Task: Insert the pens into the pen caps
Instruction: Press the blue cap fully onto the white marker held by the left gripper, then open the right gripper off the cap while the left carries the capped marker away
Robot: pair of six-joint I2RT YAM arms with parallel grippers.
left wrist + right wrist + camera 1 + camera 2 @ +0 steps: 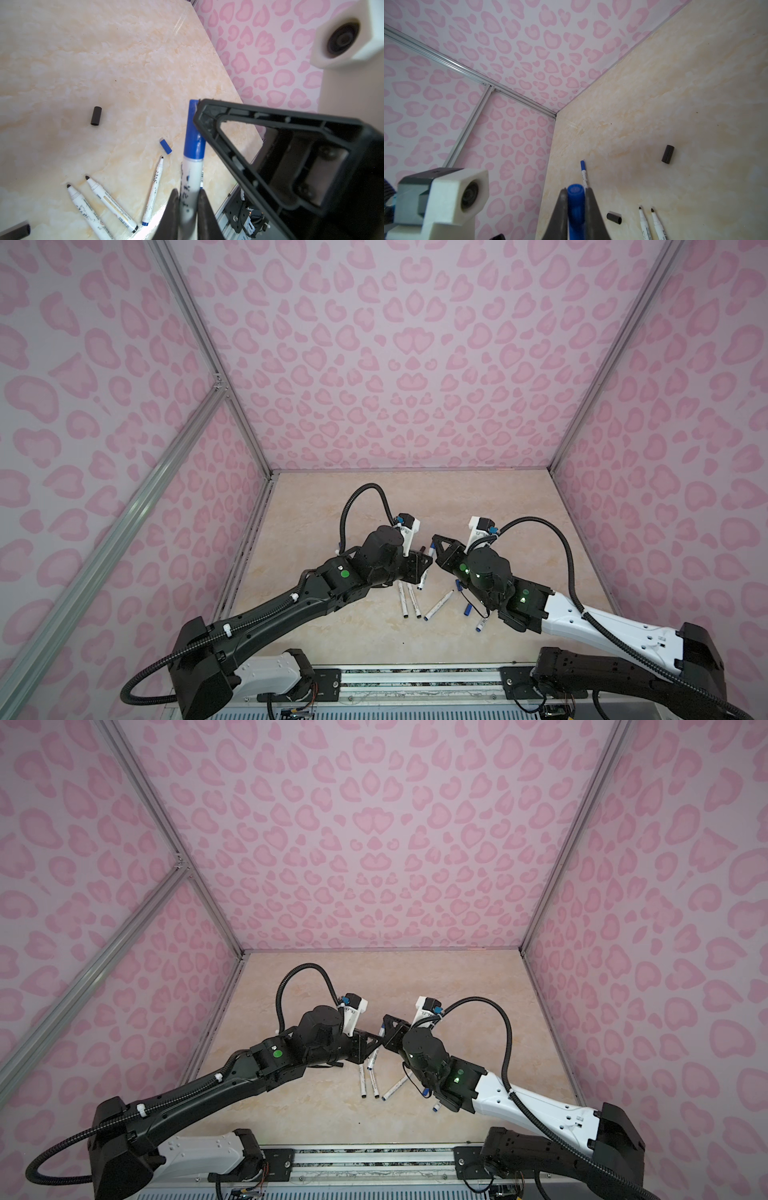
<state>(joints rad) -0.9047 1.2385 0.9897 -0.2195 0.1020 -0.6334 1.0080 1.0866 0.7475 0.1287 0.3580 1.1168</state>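
Left hand (188, 194): clenched on the white barrel of a held pen (192, 178), fingers (172, 207) pressed to either side of it, pen raised clear of the tabletop (104, 62). The pen's tip end sits inside a blue cap (194, 135), whose rim meets the white shoulder. On the tabletop below the left hand: three loose pens (112, 204), uncapped, dark tips bare, lying near one another in a rough fan. A loose blue cap (165, 146) lies just beyond the tip of the nearest one. A black cap (96, 115) lies alone, well apart from them. Both top views show the two hands meeting tip to tip above the middle of the tabletop. Right hand (576, 193): clenched on the same blue cap, end-on to its wrist camera, one finger (270, 155) lying against the cap's side in the left wrist view. Another black cap (614, 217) lies near two of the bare tips. A further pen (482, 624) lies partly under the right arm, blue end showing.
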